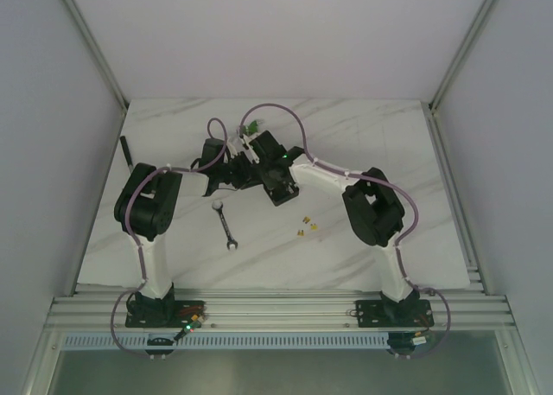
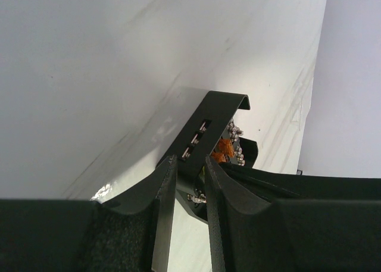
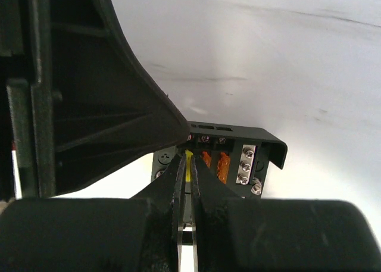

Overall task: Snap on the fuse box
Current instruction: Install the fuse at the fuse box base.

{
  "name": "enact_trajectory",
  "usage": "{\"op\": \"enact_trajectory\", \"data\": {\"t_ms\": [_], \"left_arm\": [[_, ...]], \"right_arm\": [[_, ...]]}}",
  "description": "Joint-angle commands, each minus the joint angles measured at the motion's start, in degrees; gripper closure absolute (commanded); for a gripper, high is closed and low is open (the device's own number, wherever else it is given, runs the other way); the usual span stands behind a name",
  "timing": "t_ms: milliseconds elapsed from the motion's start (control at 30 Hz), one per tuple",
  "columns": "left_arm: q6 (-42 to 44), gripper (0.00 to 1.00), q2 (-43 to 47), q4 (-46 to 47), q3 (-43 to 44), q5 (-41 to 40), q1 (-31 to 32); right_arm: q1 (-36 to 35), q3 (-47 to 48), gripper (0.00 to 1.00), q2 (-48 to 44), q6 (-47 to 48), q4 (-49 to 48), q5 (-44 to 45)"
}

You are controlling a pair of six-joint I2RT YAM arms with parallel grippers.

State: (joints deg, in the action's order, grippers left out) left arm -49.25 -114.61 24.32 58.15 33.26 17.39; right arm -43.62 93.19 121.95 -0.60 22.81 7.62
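Left gripper (image 2: 189,162) clamps the fuse box (image 2: 217,114) by its wall. Right gripper (image 3: 187,161), narrowed nearly shut, has its tips at the box's yellow fuse (image 3: 189,168). The box is over mid-tabletop (image 1: 363,136), at 2 o'clock from the wrench (image 1: 225,225).

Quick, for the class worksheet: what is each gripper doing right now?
Left gripper: closed on a wall of the fuse box.
Right gripper: closed; whether it pinches the yellow fuse at its tips cannot be told.

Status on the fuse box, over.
Left gripper shut on fuse box wall. Right gripper shut, tips at a yellow fuse inside. Fuses exposed, no lid seen. Wrench and loose fuses lie apart.
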Motion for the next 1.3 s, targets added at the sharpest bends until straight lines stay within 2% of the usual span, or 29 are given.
{"op": "enact_trajectory", "data": {"t_ms": [0, 300, 700, 867, 1067, 1267], "left_arm": [[0.9, 0.66, -1.7, -1.2, 1.3, 0.6, 0.5], [1.1, 0.65, 0.5, -1.3, -0.2, 0.2, 0.6], [1.7, 0.64, 5.2, -1.9, -4.2, -1.4, 0.6], [2.4, 0.62, 6.0, -2.5, -4.4, -1.6, 0.6], [3.0, 0.59, 6.4, -2.8, -4.3, -1.6, 0.6], [3.8, 0.54, 7.1, -3.5, -4.7, -1.7, 0.1]], "right_arm": [[0.9, -4.3, 1.0, 11.9, 0.0, 12.6, 1.7], [-2.9, -11.9, 1.0, 3.2, -2.6, 11.4, -2.1], [-5.0, -9.0, 0.99, -4.5, -5.9, 7.0, -2.7], [-5.1, -7.0, 0.79, -6.2, -6.9, 5.7, -0.7], [-5.0, -5.8, 0.74, -8.5, -7.4, 5.0, 1.2], [-4.9, -5.9, 0.74, -10.2, -7.4, 4.6, 2.0]]}}
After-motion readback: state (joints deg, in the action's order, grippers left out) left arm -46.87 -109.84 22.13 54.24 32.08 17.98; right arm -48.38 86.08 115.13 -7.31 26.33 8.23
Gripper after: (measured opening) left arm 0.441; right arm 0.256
